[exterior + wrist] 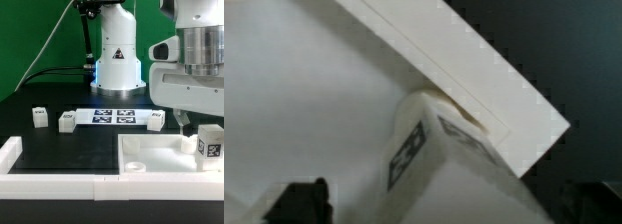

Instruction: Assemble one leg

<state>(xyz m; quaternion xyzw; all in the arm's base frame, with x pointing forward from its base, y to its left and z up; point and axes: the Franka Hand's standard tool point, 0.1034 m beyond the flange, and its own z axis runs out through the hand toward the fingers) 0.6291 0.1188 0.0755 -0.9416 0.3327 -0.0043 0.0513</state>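
One leg [210, 143], a small white block with a marker tag, stands upright on the near right corner of the large white square part [150, 152]. In the wrist view this leg [446, 165] lies between my fingers [299, 200], its far end at the corner of the square part [331, 100]. There is a gap on both sides of it. My gripper [185, 125] hangs just above and beside the leg; in the wrist view the gripper [452, 200] is open. Three more legs [40, 117], [67, 121], [157, 120] lie on the black table.
The marker board [113, 116] lies at the table's middle, in front of the robot base [115, 60]. A white raised border [50, 185] runs along the table's front and left edge. Cables hang at the back left.
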